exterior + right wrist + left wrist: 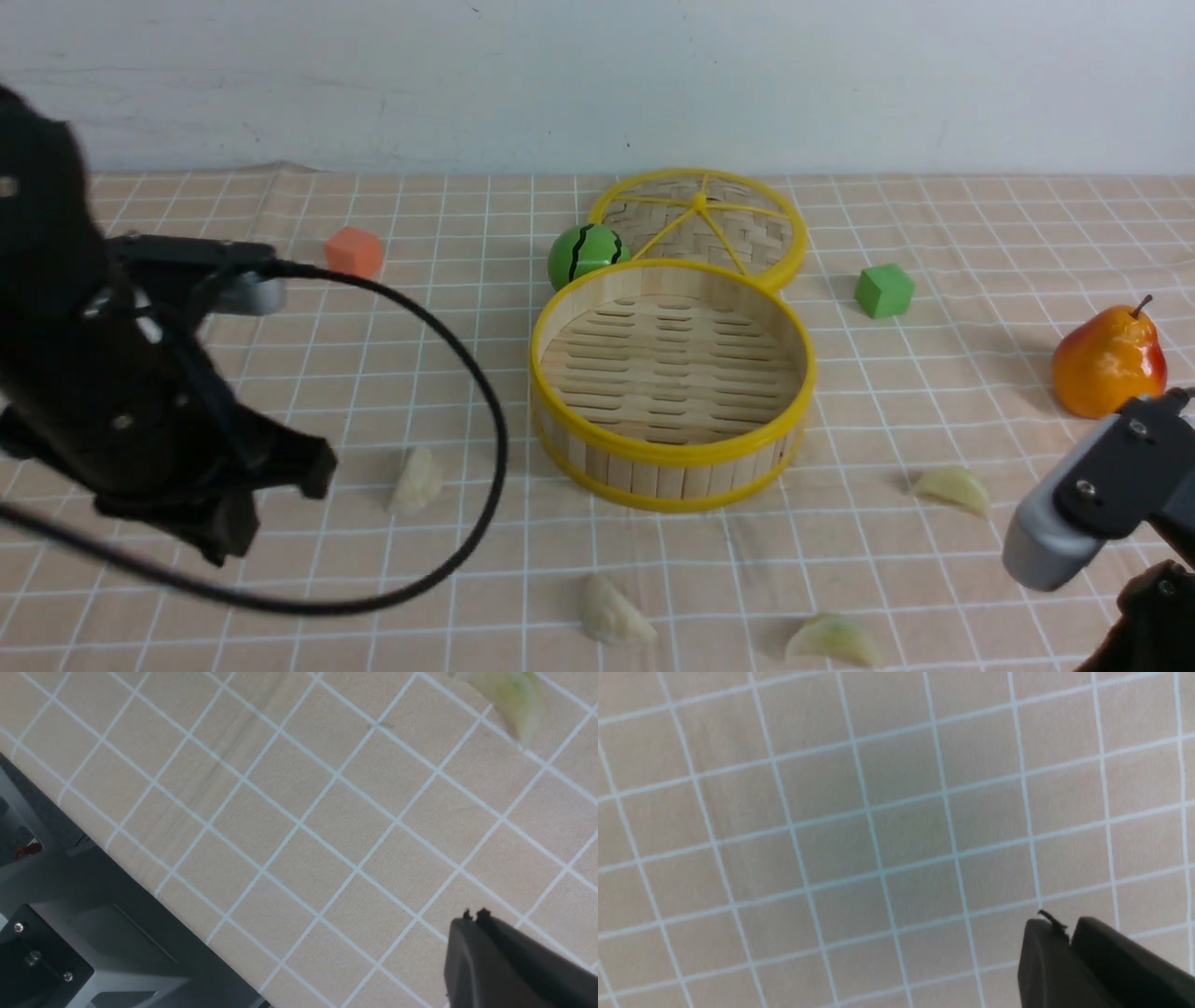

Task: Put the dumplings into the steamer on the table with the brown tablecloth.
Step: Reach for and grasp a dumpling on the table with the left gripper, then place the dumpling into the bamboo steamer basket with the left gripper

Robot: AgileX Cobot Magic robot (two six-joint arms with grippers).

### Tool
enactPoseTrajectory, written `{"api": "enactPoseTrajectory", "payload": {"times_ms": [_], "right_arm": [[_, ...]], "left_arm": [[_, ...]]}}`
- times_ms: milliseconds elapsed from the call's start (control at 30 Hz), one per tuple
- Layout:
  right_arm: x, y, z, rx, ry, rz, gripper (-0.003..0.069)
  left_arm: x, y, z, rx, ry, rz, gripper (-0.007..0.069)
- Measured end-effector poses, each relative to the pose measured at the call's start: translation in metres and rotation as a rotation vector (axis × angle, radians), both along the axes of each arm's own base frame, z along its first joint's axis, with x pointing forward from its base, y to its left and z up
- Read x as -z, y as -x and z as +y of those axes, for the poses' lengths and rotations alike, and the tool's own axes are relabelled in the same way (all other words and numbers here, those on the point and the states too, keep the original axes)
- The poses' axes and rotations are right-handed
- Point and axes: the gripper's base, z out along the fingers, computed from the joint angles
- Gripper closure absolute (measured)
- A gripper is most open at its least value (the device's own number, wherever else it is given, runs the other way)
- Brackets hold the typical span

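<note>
- Pale wall [597, 75] at back; desk [934, 579] draped in brown checked cloth [448, 308].
- Steamer [653, 478] upright mid-desk; lid [738, 229] just behind it, striped green ball [583, 254] by its far-left rim.
- All four outside it, on the cloth: cream dumpling [415, 481] to its left, another [613, 611] and a greenish dumpling [834, 641] near the front edge, another greenish one [952, 489] to its right.
- Left tool [1069, 933] clenched, nothing gripped, over bare cloth.
- Right tool [473, 919] clenched, nothing gripped.

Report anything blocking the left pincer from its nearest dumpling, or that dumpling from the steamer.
Nothing visible: bare tablecloth separates left pincer, dumpling and steamer. Only the arm's own cable loops across.
</note>
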Motion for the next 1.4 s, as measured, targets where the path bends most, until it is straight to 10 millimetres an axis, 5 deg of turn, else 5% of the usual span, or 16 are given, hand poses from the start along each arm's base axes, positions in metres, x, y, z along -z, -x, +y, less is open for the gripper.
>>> {"api": "enactPoseTrajectory", "payload": {"times_ms": [167, 200, 367, 667, 767, 833, 933, 1067, 1200, 1267, 1400], "right_arm": [[-0.001, -0.001, 0.001, 0.004, -0.009, -0.010, 0.0669], [-0.001, -0.001, 0.001, 0.005, -0.016, -0.010, 0.0669], [-0.002, 0.000, 0.003, 0.009, -0.035, 0.001, 0.0663], [-0.001, -0.001, 0.002, 0.008, -0.030, -0.001, 0.0657], [-0.001, -0.001, 0.001, 0.007, -0.017, -0.010, 0.0655], [-0.001, -0.001, 0.001, 0.006, -0.014, -0.011, 0.0654], [-0.001, -0.002, 0.001, 0.007, -0.013, -0.015, 0.0650], [-0.001, -0.003, 0.001, 0.010, -0.017, -0.026, 0.0648], [-0.002, -0.003, 0.002, 0.013, -0.022, -0.036, 0.0645], [-0.002, -0.004, 0.002, 0.014, -0.023, -0.038, 0.0645], [-0.002, -0.004, 0.002, 0.016, -0.027, -0.044, 0.0640]], "left_arm": [[0.024, -0.042, -0.023, 0.034, -0.021, 0.008, 0.0356], [0.035, -0.064, -0.032, 0.042, -0.021, -0.021, 0.0276], [0.072, -0.101, -0.046, 0.055, -0.036, -0.042, 0.0172], [0.129, -0.131, -0.056, 0.062, -0.069, -0.002, 0.0186], [0.130, -0.133, -0.057, 0.032, -0.064, -0.007, 0.0309], [0.129, -0.133, -0.057, 0.022, -0.073, -0.011, 0.0395], [0.119, -0.136, -0.056, 0.013, -0.103, -0.013, 0.0387], [0.079, -0.142, -0.062, 0.012, -0.099, -0.072, 0.0387], [0.007, -0.143, -0.107, 0.087, -0.019, -0.259, 0.0387], [-0.012, -0.139, -0.137, 0.139, 0.025, -0.322, 0.0387], [-0.017, -0.141, -0.181, 0.191, 0.085, -0.375, 0.0387]]}}
